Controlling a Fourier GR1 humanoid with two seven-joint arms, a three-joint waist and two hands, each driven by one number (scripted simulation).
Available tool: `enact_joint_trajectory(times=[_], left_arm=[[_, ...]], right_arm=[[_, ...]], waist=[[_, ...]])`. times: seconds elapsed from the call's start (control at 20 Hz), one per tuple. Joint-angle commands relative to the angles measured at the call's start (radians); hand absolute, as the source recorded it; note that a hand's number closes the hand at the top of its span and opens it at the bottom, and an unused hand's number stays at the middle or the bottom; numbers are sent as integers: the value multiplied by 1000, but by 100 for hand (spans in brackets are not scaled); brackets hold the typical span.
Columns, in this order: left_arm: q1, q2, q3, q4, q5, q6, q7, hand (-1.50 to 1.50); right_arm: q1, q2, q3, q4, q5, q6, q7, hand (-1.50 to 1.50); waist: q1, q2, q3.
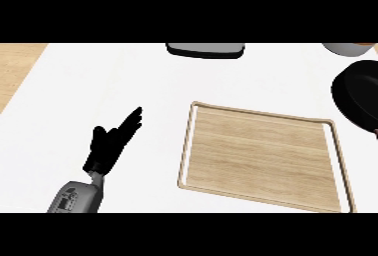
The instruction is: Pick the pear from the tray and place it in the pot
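Observation:
A wooden tray (pixel 193 150) with a raised rim lies on the white counter right of centre, and its surface is bare. No pear shows anywhere in the head view. The black pot (pixel 356 95) sits at the right edge, partly cut off by the frame. My left hand (pixel 109 145) rests on the counter left of the tray, open with fingers straight and pointing up and to the right. It holds nothing. My right hand is out of view.
A dark grey object with a lighter top (pixel 205 49) sits at the counter's far edge, top centre. A grey round object (pixel 347 48) shows at the top right corner. Wood flooring (pixel 16 70) borders the counter on the left.

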Motion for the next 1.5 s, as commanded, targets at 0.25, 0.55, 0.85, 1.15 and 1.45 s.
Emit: enact_joint_trajectory(times=[0.25, 0.55, 0.85, 1.15, 1.45], left_arm=[[19, -2, 7, -20, 4, -2, 10, 0], [24, 3, 21, 22, -3, 3, -17, 0], [53, 1, 14, -4, -13, 12, -23, 0], [10, 10, 23, -14, -5, -2, 4, 0], [46, -1, 9, -27, 2, -17, -15, 0]], right_arm=[[-136, 139, 132, 214, 191, 98, 149, -150], [-176, 222, -129, 253, -90, 157, -3, -150], [-249, 199, -366, 358, -320, 260, 50, -150], [-326, 59, -499, 424, -440, 278, 172, -150], [-243, -66, -583, 447, -524, 384, 117, -150]], waist=[[-15, -3, 1], [-37, -5, 3], [-36, -7, 3], [-31, 0, 3], [-27, 11, 7]])
